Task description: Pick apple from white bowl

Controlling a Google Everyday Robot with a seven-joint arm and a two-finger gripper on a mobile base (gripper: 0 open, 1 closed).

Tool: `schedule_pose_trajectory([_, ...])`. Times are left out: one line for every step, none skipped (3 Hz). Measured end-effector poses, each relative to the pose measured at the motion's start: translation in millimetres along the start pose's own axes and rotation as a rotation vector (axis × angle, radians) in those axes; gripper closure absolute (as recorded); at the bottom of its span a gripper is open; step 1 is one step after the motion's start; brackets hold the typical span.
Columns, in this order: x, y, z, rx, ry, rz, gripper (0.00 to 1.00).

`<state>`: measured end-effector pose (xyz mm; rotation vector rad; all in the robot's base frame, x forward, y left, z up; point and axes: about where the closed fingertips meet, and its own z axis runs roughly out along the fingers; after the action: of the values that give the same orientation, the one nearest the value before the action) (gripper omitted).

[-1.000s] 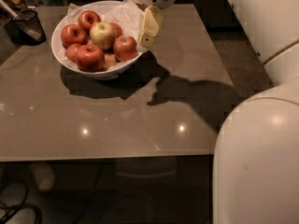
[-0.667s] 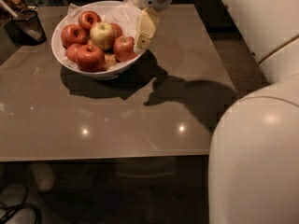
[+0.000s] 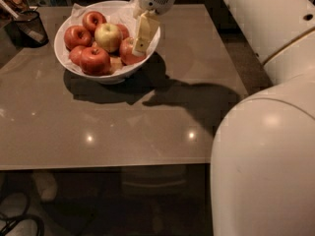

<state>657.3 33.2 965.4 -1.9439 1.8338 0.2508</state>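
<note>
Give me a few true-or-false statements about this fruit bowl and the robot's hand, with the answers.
1. The white bowl holds several apples. True.
2. Every apple is red. False: one yellow-green apple sits among the red ones.
3. The gripper is above the bowl's right side. True.
4. The black mesh cup stands to the right of the bowl. False: it stands to the bowl's left, near the far corner of the table.
</note>
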Motion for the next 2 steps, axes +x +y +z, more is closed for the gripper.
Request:
schedule_pose_trajectory([-5,-1,6,-0.015,-0.004,0.004,0.25])
schedule_pose_trajectory([-9,-2,20,-0.044,-0.010,0.006,0.23])
